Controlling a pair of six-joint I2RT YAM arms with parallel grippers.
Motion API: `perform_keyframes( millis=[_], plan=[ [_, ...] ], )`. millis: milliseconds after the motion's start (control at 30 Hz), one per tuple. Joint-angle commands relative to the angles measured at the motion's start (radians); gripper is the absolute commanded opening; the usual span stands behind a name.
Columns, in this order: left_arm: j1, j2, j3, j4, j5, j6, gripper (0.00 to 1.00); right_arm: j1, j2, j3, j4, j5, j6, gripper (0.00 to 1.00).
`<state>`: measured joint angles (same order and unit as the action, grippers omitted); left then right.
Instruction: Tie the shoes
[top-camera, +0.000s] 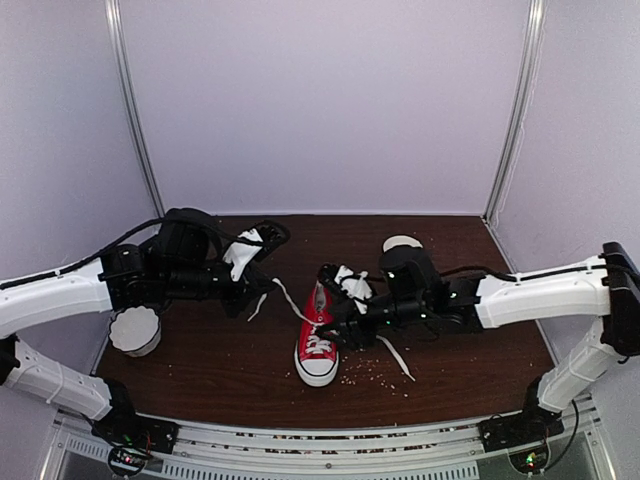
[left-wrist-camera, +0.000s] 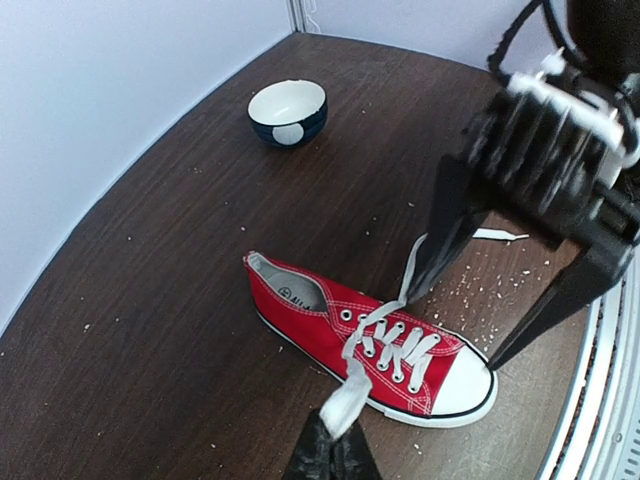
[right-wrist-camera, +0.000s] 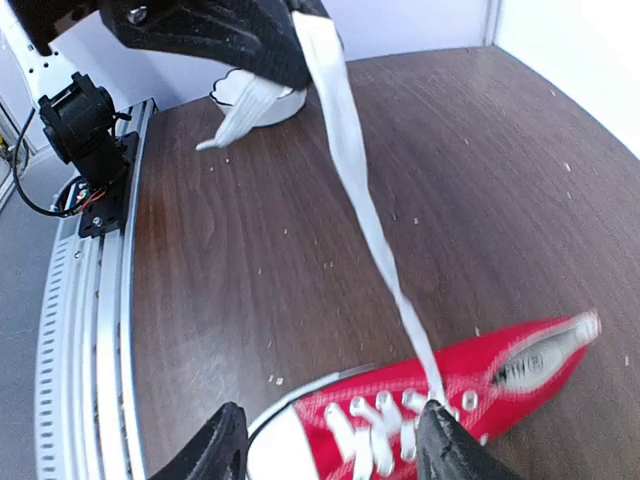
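Observation:
The red sneaker (top-camera: 318, 345) lies mid-table with its white toe cap toward the near edge. It also shows in the left wrist view (left-wrist-camera: 330, 325) and in the right wrist view (right-wrist-camera: 470, 385). My left gripper (top-camera: 265, 288) is shut on the end of one white lace (left-wrist-camera: 347, 403) and holds it stretched up and left from the top eyelets (right-wrist-camera: 350, 170). My right gripper (right-wrist-camera: 330, 452) is open. Its fingers (left-wrist-camera: 440, 235) straddle the laced front of the sneaker without holding anything. The other lace (top-camera: 396, 358) lies loose on the table to the right.
A white bowl (top-camera: 135, 331) stands at the left near edge and shows behind the left gripper (right-wrist-camera: 255, 98). A dark bowl with a white inside (left-wrist-camera: 288, 110) stands at the back (top-camera: 402, 244). Crumbs (top-camera: 375, 372) litter the tabletop near the toe. A metal rail (right-wrist-camera: 95, 330) runs along the near edge.

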<state>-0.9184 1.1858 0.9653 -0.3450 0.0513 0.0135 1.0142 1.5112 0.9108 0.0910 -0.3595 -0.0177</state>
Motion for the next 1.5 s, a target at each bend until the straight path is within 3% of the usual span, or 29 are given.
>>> perform_keyframes(
  millis=[0, 100, 267, 633, 800, 900, 967, 1167, 1300, 1400, 1433, 1467],
  plan=[
    [-0.005, -0.019, 0.033, 0.021, -0.015, 0.014, 0.0, -0.015, 0.203, 0.163, 0.207, -0.079, -0.172, 0.56],
    [-0.005, -0.042, 0.021, 0.023, -0.039, 0.015, 0.0, -0.046, 0.274, 0.221, 0.212, -0.117, -0.145, 0.47],
    [-0.005, -0.062, 0.002, 0.035, -0.058, 0.021, 0.0, -0.079, 0.281, 0.156, 0.304, -0.11, -0.103, 0.3],
    [-0.005, -0.068, 0.002, 0.027, -0.067, 0.022, 0.0, -0.081, 0.327, 0.168, 0.274, -0.082, -0.074, 0.24],
    [-0.005, -0.084, -0.015, 0.038, -0.076, 0.014, 0.0, -0.091, 0.319, 0.137, 0.283, -0.064, -0.044, 0.13],
    [-0.005, -0.091, -0.042, 0.048, -0.091, -0.006, 0.0, -0.105, 0.308, 0.123, 0.301, -0.068, 0.0, 0.0],
    [-0.004, -0.086, -0.09, 0.067, -0.129, -0.031, 0.0, -0.113, 0.298, 0.117, 0.308, -0.073, 0.026, 0.0],
    [0.01, 0.103, -0.219, 0.197, -0.187, -0.076, 0.0, -0.124, 0.268, 0.094, 0.31, -0.09, 0.127, 0.0],
    [0.008, 0.313, -0.179, 0.277, -0.143, -0.01, 0.0, -0.13, 0.262, 0.079, 0.319, -0.098, 0.222, 0.0],
    [-0.009, 0.389, -0.15, 0.327, -0.121, 0.045, 0.0, -0.132, 0.262, 0.073, 0.307, -0.092, 0.273, 0.0],
    [-0.012, 0.395, -0.153, 0.348, -0.125, 0.052, 0.11, -0.133, 0.262, 0.07, 0.305, -0.089, 0.29, 0.0],
    [-0.014, 0.391, -0.166, 0.377, -0.132, 0.05, 0.28, -0.133, 0.258, 0.066, 0.308, -0.082, 0.308, 0.0]
  ],
)
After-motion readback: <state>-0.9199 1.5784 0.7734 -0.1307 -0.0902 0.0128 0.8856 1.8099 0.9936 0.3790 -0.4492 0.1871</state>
